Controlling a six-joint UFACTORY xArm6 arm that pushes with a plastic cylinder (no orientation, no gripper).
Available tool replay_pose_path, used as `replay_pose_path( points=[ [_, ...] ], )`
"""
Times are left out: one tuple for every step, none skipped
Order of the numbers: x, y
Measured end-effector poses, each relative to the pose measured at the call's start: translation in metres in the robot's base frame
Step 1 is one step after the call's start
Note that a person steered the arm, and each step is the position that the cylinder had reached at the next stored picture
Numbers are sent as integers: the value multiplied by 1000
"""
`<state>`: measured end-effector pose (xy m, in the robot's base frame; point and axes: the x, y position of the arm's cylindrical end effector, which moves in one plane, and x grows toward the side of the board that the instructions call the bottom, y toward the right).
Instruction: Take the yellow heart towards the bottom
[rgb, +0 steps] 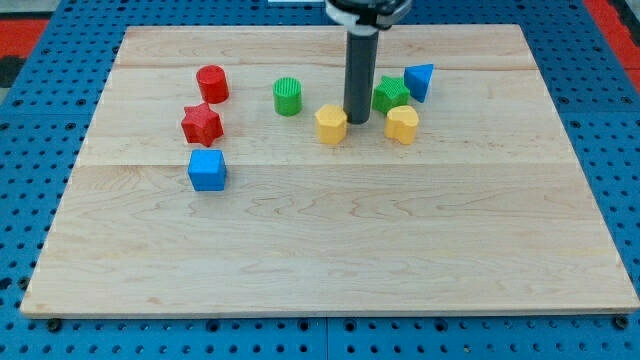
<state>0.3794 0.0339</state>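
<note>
Heart (402, 124), yellow, lay on the far half of the board (330, 260), right of centre, with the green star (390, 94) touching or almost touching its far-left side and the blue triangle (420, 81) just beyond that, farther and slightly right. My tip (357, 121) was a bare rod with nothing to spread or pinch. It stood on the wood just left of the heart, apart from it, in the gap between the heart and the yellow hexagon (331, 124). Whether it brushed the hexagon could not be told.

From that spot, trouble looked likely. The tip sat beside the heart, not on its far side, so a straight pull toward the near edge would have missed it, and a sideways shove would have sent it right instead of nearer. Getting behind the heart meant threading past the star, which crowded the very spot the tip needed. A careless approach would probably have knocked the star or the triangle. The hexagon was close enough on the left to be dragged along too. An off-centre push on the heart's lobes could also have spun it away from the tip.

Farther left, well apart, were the green cylinder (287, 96), red cylinder (212, 83), red star (201, 124) and blue cube (207, 170), none at risk.
</note>
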Motion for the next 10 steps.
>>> replay_pose_path(
  points=[
    [0, 5],
    [0, -6],
    [0, -27],
    [-3, -17],
    [-43, 10],
    [-58, 66],
    [-31, 94],
    [1, 78],
    [-4, 58],
    [11, 46]
  ],
)
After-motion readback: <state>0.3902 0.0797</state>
